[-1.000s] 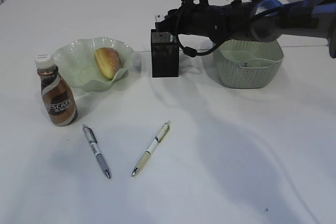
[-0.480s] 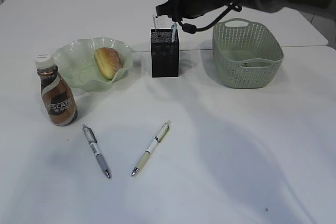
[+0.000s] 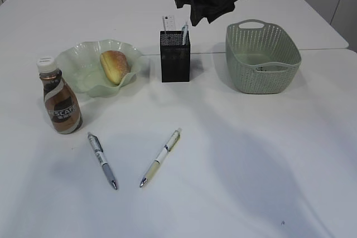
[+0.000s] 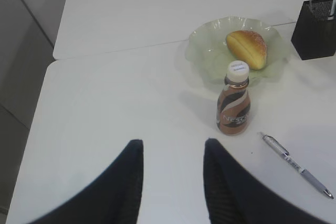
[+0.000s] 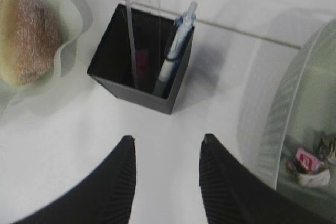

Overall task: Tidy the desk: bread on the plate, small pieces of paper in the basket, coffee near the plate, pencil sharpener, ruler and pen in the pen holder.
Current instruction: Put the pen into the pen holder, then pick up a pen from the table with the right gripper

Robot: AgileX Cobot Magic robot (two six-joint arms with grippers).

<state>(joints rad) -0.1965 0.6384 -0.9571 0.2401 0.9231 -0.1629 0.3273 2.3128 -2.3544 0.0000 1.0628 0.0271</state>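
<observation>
White table (image 3: 251,154), near to far. Near edge: grey click pen (image 3: 102,160) at 7 o'clock, cream-barrelled pen (image 3: 160,158) just right of it, apart. Left, 9 o'clock: brown coffee bottle with white cap (image 3: 59,96), upright, near the pale green ruffled glass plate (image 3: 78,59) holding the golden bread roll (image 3: 114,66). Centre-far: black mesh pen holder (image 3: 175,56) containing clear plastic ruler (image 5: 140,3) and blue-white pen (image 5: 176,45). 2 o'clock: sage-green perforated basket (image 3: 262,54), paper scraps (image 5: 310,166) inside. Right claw (image 5: 165,182) spread, empty, above holder. Left claw (image 4: 173,182) spread, empty.
</observation>
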